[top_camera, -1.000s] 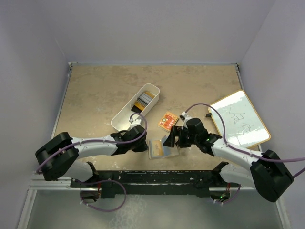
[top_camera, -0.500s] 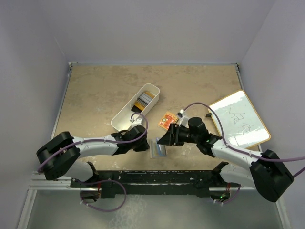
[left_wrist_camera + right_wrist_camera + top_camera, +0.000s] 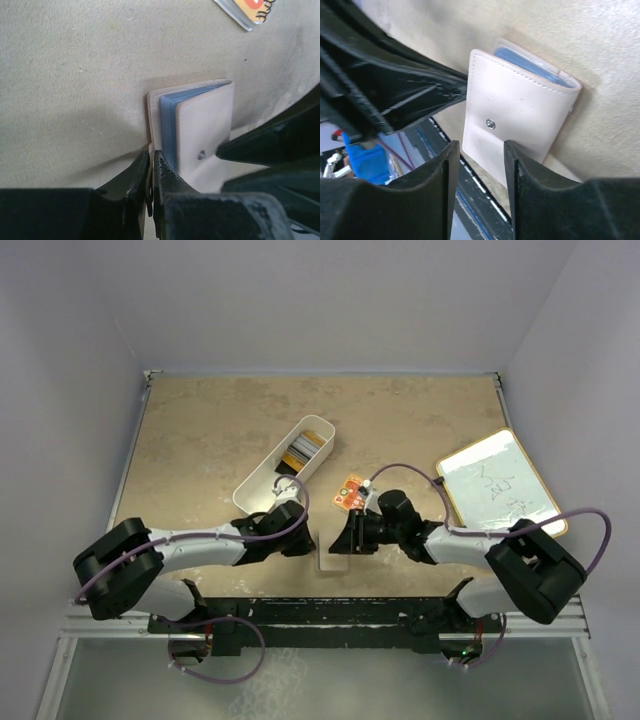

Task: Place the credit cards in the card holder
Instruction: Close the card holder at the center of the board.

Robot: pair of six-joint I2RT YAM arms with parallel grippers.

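Note:
The beige card holder (image 3: 330,558) lies folded near the table's front edge. In the left wrist view it (image 3: 205,125) shows blue card edges (image 3: 171,125) between its flaps. My left gripper (image 3: 300,540) is shut on a thin pale tab at the holder's edge (image 3: 150,170). My right gripper (image 3: 347,538) is open, and its fingers (image 3: 520,190) stand just over the holder's top flap (image 3: 520,110), near the snap stud (image 3: 491,123). A blue card edge (image 3: 530,62) peeks out at the fold. More credit cards (image 3: 302,450) lie in the white bin.
The long white bin (image 3: 262,488) stands behind my left arm. The orange-red patterned spiral notebook lies just behind the right gripper and shows in the left wrist view (image 3: 250,10). A whiteboard (image 3: 500,490) lies at the right. The table's front edge is close below the holder.
The holder lay open a second ago and is now folded shut. My right gripper has moved left over it. My left gripper has stayed at the holder's left edge.

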